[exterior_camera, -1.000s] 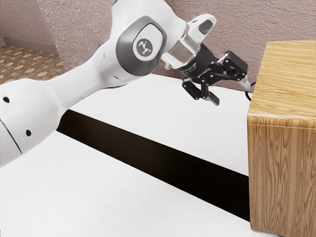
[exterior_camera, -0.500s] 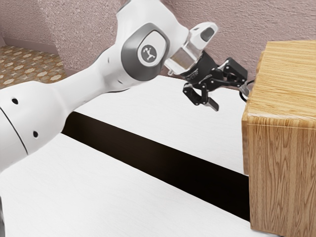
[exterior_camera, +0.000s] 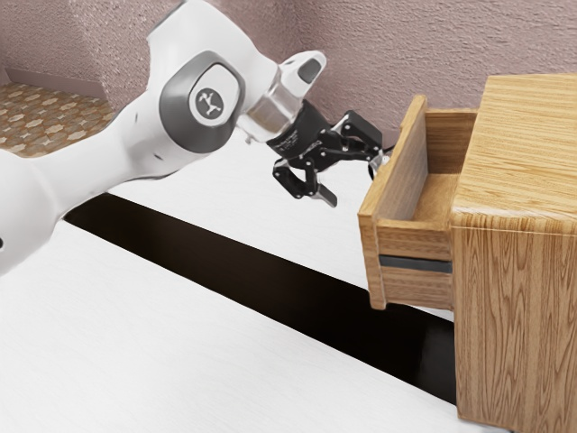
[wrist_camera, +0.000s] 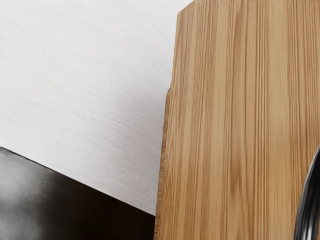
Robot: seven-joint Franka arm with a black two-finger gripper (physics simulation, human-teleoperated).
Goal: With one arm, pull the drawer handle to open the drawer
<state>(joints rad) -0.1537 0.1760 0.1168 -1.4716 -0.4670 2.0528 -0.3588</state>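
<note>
Since the light oak wooden drawer (exterior_camera: 415, 194) should feel rigid and heavy on its slides, I'd take its thin dark handle (exterior_camera: 383, 161). My black two-finger claw (exterior_camera: 345, 171) gapes wide, clasping nothing; it perhaps hooks that handle. The drawer sits part-open from the wooden cabinet (exterior_camera: 518, 271), long axis pointing toward the exterior view's left.

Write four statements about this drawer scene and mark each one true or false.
1. The wooden drawer stands pulled out of the cabinet. True.
2. The gripper sits on top of the cabinet. False: it is at the drawer's front, by the handle.
3. The table is white all over. False: a black strip crosses it.
4. Cabinet and drawer share a light wood grain. True.
</note>
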